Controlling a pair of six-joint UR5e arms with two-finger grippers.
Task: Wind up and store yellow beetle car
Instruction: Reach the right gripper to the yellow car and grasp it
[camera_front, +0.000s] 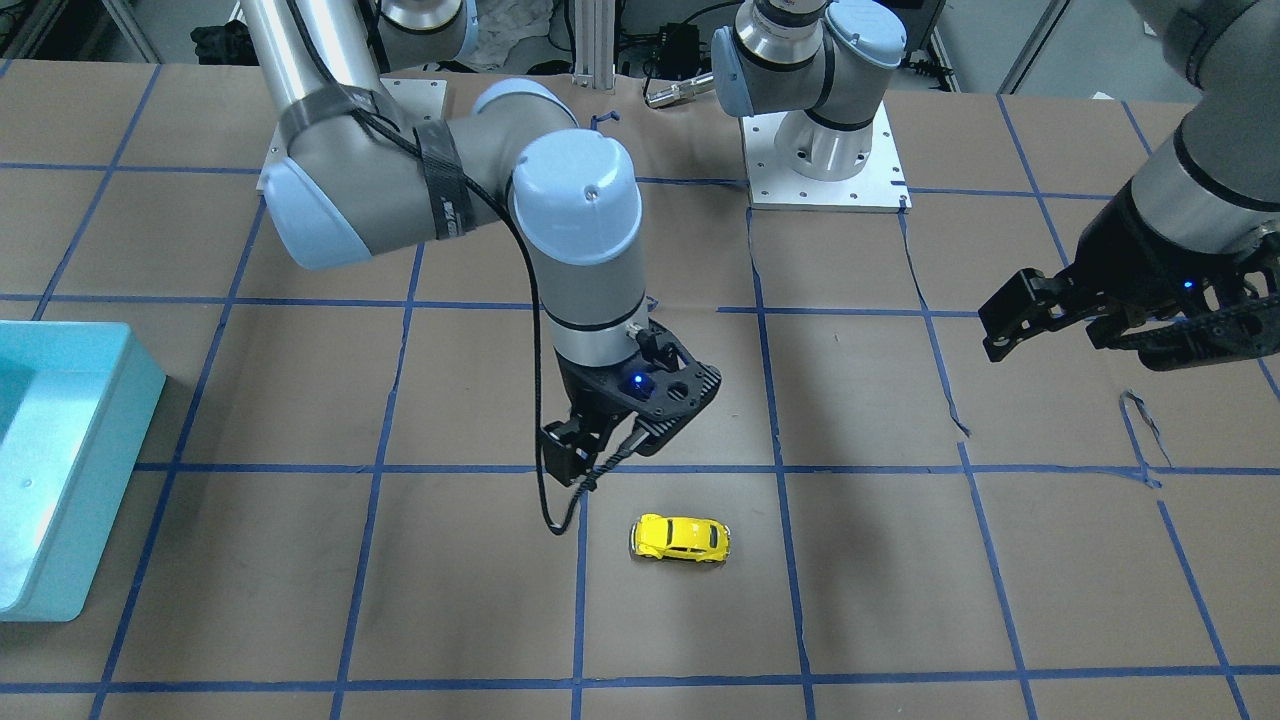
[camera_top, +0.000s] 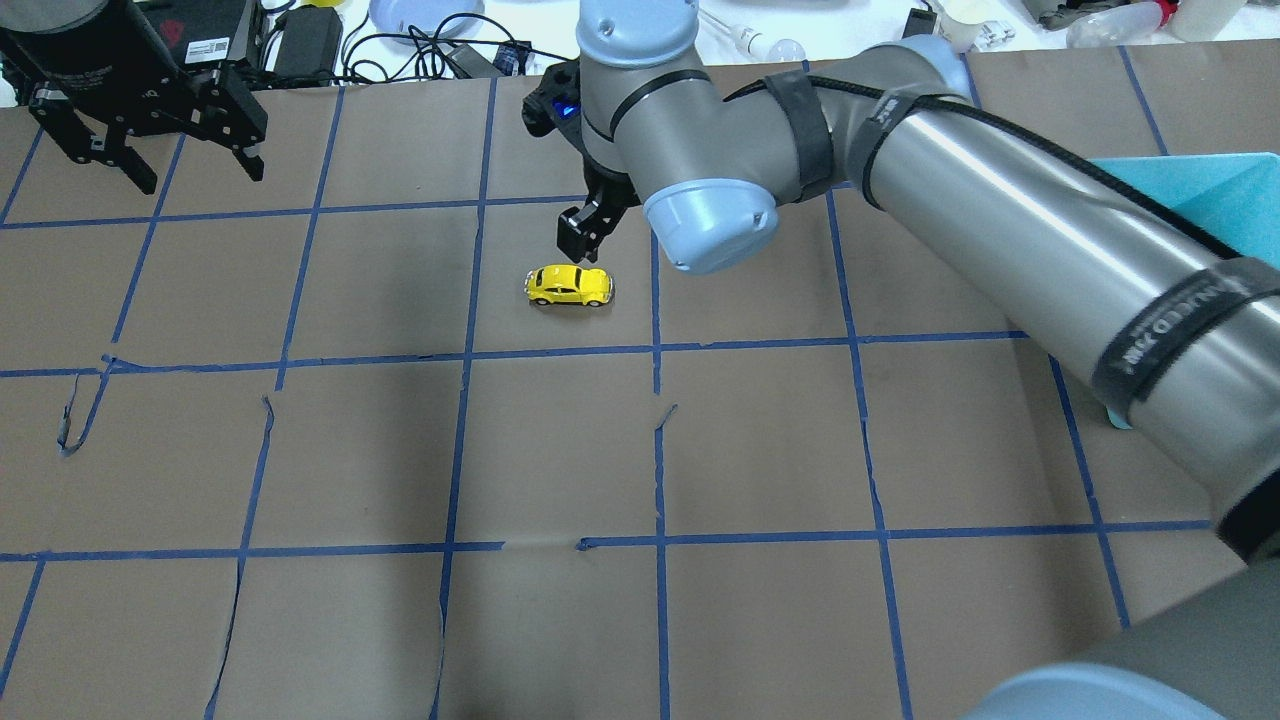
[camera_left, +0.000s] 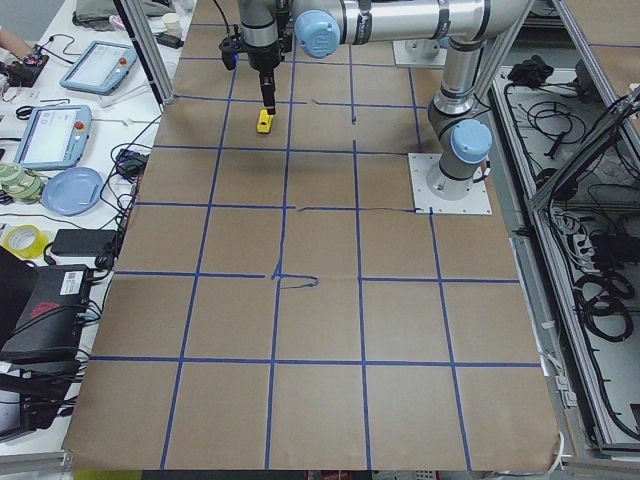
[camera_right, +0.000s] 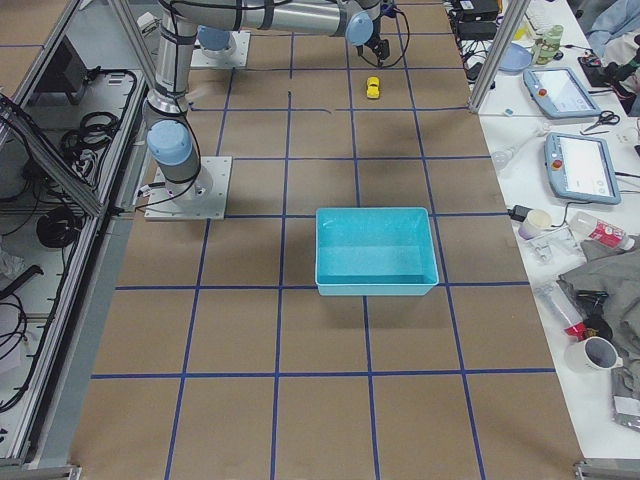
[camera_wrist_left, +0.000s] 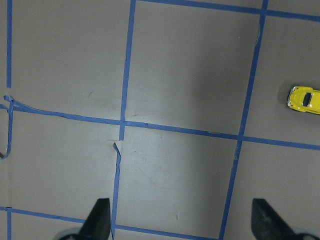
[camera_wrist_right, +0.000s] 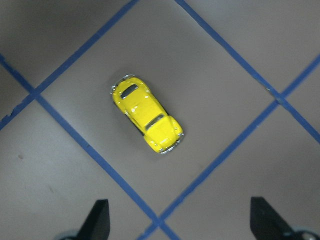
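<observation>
Scene: a brown-paper table (camera_top: 560, 450) gridded with blue tape, two arms over it.
Car: the yellow beetle car (camera_front: 681, 538) stands on its wheels on bare paper inside one grid square, touching nothing.
Right gripper: the right gripper (camera_wrist_right: 180, 222) hovers above the car, a little to the robot's side of it, with its fingers spread wide and nothing between them.
Left gripper: the left gripper (camera_wrist_left: 181, 220) hangs high and well apart from the car. Its fingers are wide apart too, and it holds nothing.
Bin: a blue bin (camera_right: 376, 286) waits well apart from the car, on the right arm's side.
Step in hand: by the look of it, the approach to the first grasp.
Doing it well: the wrist view shows the car off-centre and lying diagonal to the finger line. The gripper should centre over the roof, then turn until the fingers face the car's two long flanks.
Descent: straight down, stopping short of the paper.
Grip: on the body above the wheels, so they stay free to roll for winding.
Risk: the glossy, rounded shell may squirt out of an off-centre pinch.
</observation>
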